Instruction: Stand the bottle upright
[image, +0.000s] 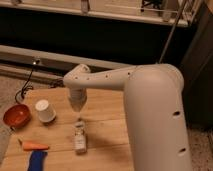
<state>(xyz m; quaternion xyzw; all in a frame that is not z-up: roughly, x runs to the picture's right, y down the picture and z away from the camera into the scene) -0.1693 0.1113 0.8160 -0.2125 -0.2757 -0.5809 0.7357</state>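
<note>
The bottle (80, 136) lies flat on the wooden table (105, 120), its white cap pointing toward the far side. It is slim, clear-whitish, with a pale label. My gripper (76, 106) hangs from the white arm just above and beyond the bottle's cap end, a short gap away from it. It holds nothing that I can see.
A white paper cup (45, 111) stands left of the gripper. A red bowl (16, 115) sits at the table's left edge. A carrot (34, 146) and a blue object (36, 161) lie at the front left. The big white arm covers the table's right side.
</note>
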